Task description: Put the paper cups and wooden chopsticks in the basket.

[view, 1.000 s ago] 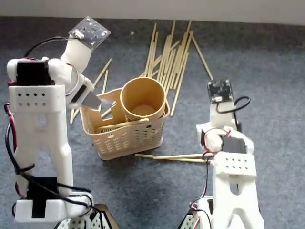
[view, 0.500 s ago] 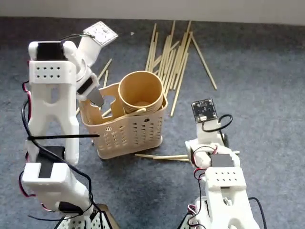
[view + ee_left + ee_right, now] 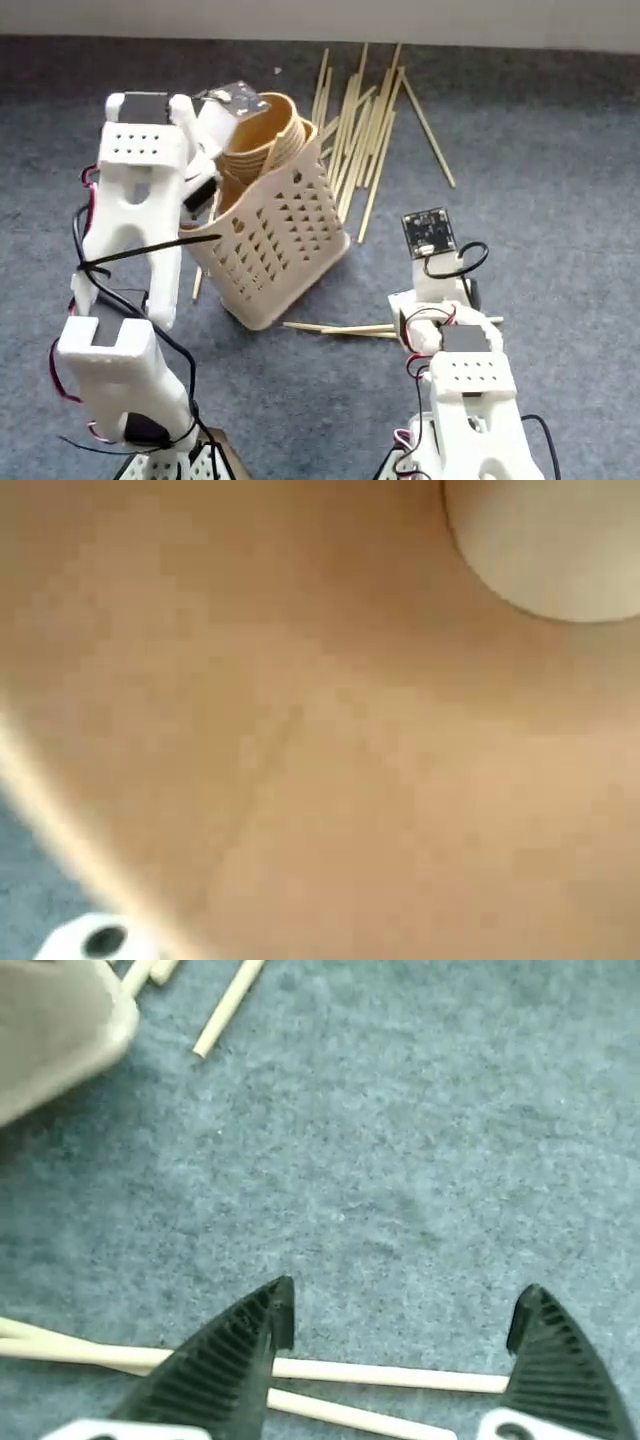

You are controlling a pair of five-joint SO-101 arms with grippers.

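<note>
The basket (image 3: 285,240) is held tilted on the grey carpeted bench (image 3: 560,200). Its mouth is turned up and away toward the far left and its base toward the near right, with one lower edge resting on the carpet. The stacked paper cups (image 3: 262,128) are lodged in its mouth, leaning on the same slant, rims outward.

The left gripper (image 3: 207,197) is seen at the basket's raised rim. It is clamped there, and its own camera is pressed against a tan surface.

A fanned pile of wooden chopsticks (image 3: 355,130) lies just beyond the basket, with the long axes running away from the arms and some ends close to the basket's wall.

A pair of chopsticks (image 3: 350,328) lies crosswise between the basket's base and the right arm. The right gripper (image 3: 405,1295) is held over this pair (image 3: 380,1370), its fingers spread apart and grasping nothing. A basket corner (image 3: 50,1020) is noted nearby.
</note>
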